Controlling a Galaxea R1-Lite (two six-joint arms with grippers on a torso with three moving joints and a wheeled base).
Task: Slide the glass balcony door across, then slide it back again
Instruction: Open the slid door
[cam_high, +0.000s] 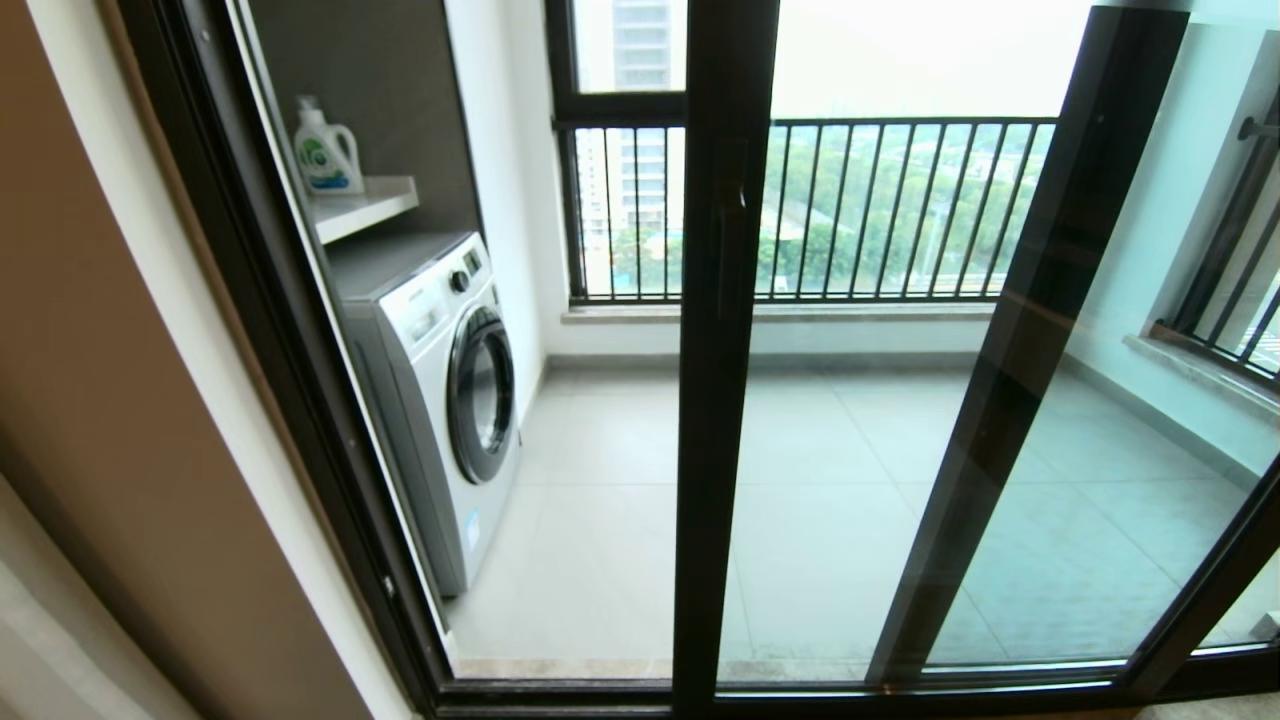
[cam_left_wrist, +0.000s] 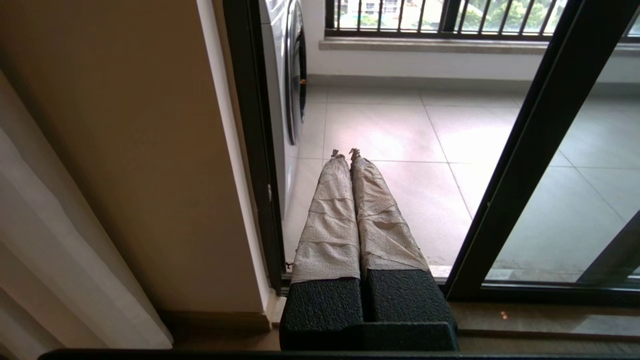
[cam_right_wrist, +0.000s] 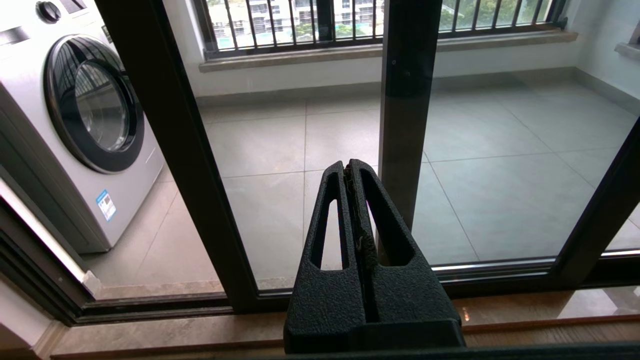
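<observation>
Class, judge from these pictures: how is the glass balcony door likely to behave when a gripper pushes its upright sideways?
The glass balcony door probably moves stiffly as one piece: a full-height pane in a metal frame. It likely feels heavy, given its height. The glossy upright may be slippery; the small latch handle offers better purchase.

– Where is the left gripper (cam_left_wrist: 346, 152)?
– Low before the doorway, its taped fingers (cam_left_wrist: 330, 220) pressed together, touching nothing.
– And around it?
– The glass balcony door (cam_left_wrist: 520, 165) frame slants beside it; a washing machine (cam_left_wrist: 287, 75) stands past the tan wall (cam_left_wrist: 125, 150), on the tiled floor (cam_left_wrist: 395, 130).
</observation>
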